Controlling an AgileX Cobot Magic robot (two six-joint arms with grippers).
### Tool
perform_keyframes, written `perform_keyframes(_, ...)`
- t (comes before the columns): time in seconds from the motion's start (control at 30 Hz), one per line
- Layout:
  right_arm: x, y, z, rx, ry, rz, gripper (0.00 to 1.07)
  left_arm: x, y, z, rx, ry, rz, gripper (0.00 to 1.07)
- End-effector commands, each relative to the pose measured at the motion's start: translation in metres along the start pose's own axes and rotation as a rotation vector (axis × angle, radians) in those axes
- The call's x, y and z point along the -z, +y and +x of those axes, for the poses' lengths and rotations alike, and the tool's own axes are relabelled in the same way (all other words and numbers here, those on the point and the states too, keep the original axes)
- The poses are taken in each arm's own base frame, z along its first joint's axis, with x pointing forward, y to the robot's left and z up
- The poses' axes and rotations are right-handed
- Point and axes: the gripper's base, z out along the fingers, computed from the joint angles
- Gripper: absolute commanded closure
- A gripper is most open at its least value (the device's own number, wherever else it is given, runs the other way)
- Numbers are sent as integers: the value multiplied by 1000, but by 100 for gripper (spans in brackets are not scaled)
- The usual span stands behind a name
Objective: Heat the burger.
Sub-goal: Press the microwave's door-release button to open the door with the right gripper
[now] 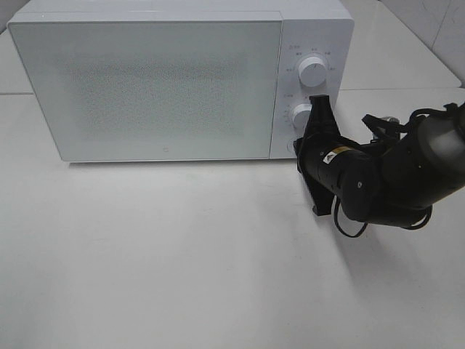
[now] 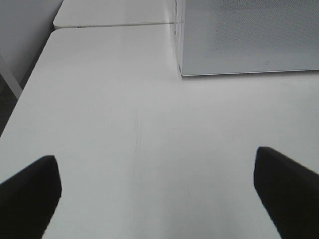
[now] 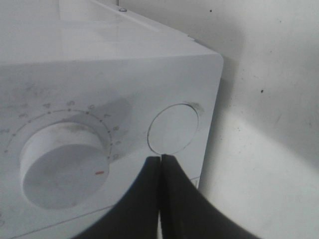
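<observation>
Closed right end effector (image 3: 160,160), holding nothing, tips at the rim of the round button (image 3: 174,128) beside the lower dial (image 3: 65,167) on the microwave (image 1: 145,80); contact unclear. Left end effector (image 2: 157,172) wide open over bare white counter (image 1: 182,254). Microwave door (image 1: 145,83) is shut and frosted. Burger not visible in any view.

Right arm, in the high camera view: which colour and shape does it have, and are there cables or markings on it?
The right arm is black, built of rounded, slightly glossy segments. A small yellow label sits on one segment. Thin black cables loop beside it. Its jaws are black, smooth and taper to narrow tips.
</observation>
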Motion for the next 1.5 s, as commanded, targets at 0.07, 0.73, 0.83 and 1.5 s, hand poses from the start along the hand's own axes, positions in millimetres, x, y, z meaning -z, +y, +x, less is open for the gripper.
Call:
perform_keyframes(0.07, -10, 2, -2, 7, -8, -6, 107, 2, -1, 1, 6, -28, 0, 3)
perform_keyframes(0.73, -34, 1, -5, -10, -28, -8, 107, 2, -1, 1, 6, -28, 0, 3)
perform_keyframes(0.83, -35, 4, -4, -17, -30, -21, 107, 2, -1, 1, 6, -28, 0, 3)
perform_keyframes(1.5, -30, 6, 7, -38, -76, -44, 107, 2, -1, 1, 6, -28, 0, 3)
